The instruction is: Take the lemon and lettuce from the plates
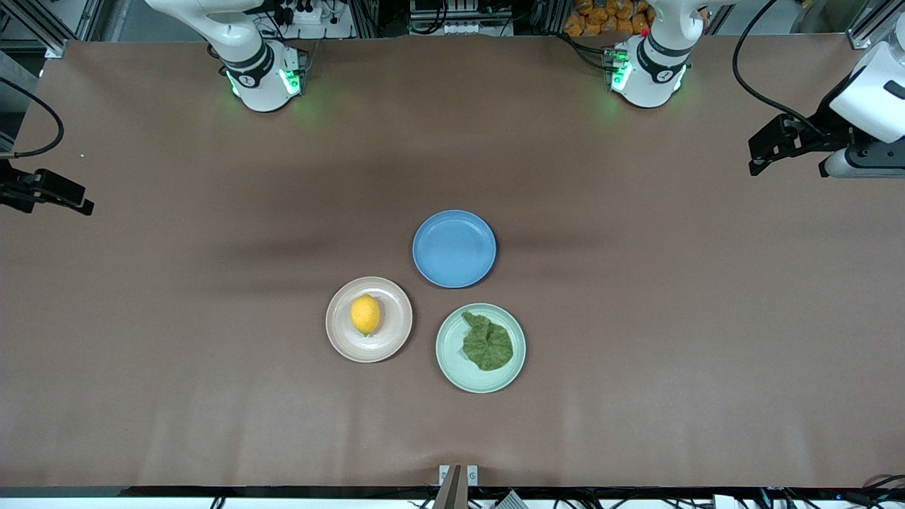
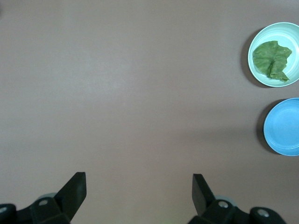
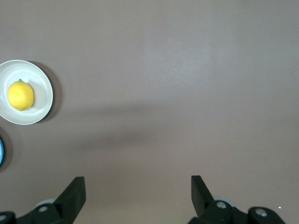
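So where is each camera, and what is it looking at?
Front view: high across the table, facing both arm bases; sees the lemon, the lettuce, the blue plate.
Left wrist view: on the left arm, looking down past the open left gripper at mostly bare table.
Right wrist view: on the right arm, looking down past the open right gripper.
Shared: both wrist views catch the blue plate.

Three plates: beige, mint and blue. One lemon, one lettuce. Two grippers: left, right.
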Robot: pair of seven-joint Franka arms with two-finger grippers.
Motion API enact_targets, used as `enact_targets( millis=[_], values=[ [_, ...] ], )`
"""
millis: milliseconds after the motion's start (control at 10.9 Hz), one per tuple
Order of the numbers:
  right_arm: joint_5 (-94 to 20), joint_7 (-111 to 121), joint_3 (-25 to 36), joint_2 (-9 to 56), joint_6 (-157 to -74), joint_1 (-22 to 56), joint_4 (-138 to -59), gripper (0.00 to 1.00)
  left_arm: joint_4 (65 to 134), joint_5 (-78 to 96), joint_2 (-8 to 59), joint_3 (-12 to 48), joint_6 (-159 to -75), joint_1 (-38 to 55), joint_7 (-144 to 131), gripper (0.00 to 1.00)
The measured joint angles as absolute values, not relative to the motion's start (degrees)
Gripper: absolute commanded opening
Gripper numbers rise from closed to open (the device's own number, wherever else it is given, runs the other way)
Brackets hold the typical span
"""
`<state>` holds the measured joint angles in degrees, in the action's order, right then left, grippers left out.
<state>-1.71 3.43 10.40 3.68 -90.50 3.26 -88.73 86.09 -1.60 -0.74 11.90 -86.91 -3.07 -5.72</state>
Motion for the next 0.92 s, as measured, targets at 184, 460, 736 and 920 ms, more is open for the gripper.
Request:
enact_targets(
  millis=[184, 460, 736, 920],
  values=[
    [-1.71, 3.43, 10.42, 3.68, -90.47, 3.26, -88.73, 1.0, 86.09, -1.6, -0.74, 11.9, -86.91, -3.08, -5.72, 1.0],
    [-1.71, 3.43, 10.46, 3.68, -90.26, 3.25, -88.72, 1.0, 86.1, -1.5, -0.56, 11.97, -86.91, -3.0, -5.72, 1.0],
    [-1.71, 3.43, 10.48, 3.69, -90.1, 3.23, -88.72, 1.0, 85.88, 0.22, 2.39, 12.4, -90.68, -2.46, -5.72, 1.0],
    [-1.71, 3.43, 10.49, 3.72, -90.06, 3.22, -88.72, 1.0, 85.73, 0.37, 5.22, 12.51, -94.76, -1.15, -5.72, 1.0]
  ],
)
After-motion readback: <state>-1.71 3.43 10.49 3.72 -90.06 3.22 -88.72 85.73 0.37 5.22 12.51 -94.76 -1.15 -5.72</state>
